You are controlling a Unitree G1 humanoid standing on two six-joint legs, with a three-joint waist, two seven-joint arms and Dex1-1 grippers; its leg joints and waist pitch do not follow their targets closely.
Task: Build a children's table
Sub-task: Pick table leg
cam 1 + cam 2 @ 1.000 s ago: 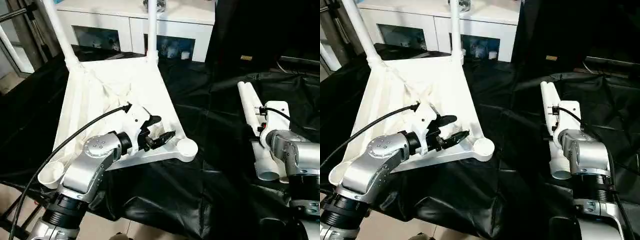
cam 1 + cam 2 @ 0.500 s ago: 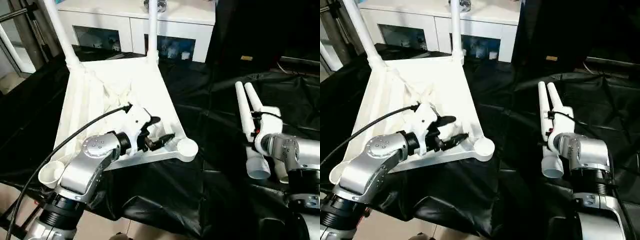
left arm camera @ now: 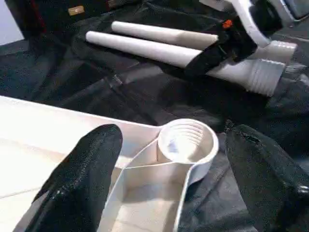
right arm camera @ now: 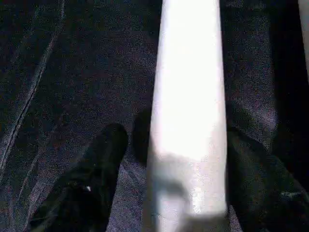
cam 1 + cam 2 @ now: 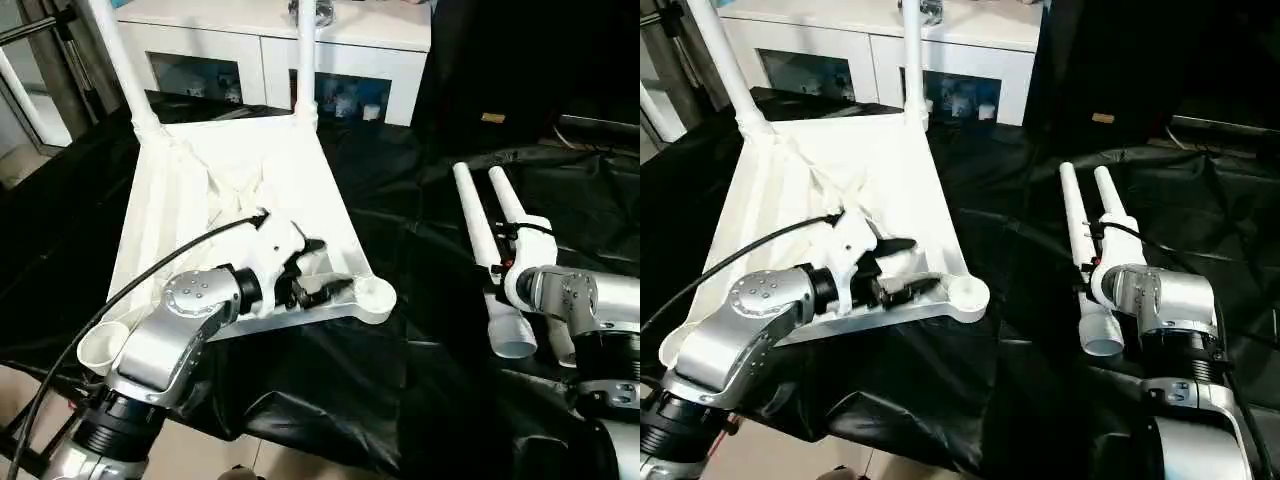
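Right fingers [image 4: 104, 159] straddle a leg [image 5: 1083, 255] lying lengthwise, ridged end nearest; left fingers [image 3: 91, 164] spread, empty

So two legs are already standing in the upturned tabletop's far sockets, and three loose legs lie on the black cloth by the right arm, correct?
Not three. The left eye view shows two loose legs on the black cloth by the right arm. The two fitted legs in the upturned tabletop's far sockets are right.

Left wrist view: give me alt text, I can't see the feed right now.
The left hand, fingers apart, hovers over the upturned tabletop's empty corner socket. Beyond it, two white legs lie side by side on black cloth, with the right hand around the nearer one.
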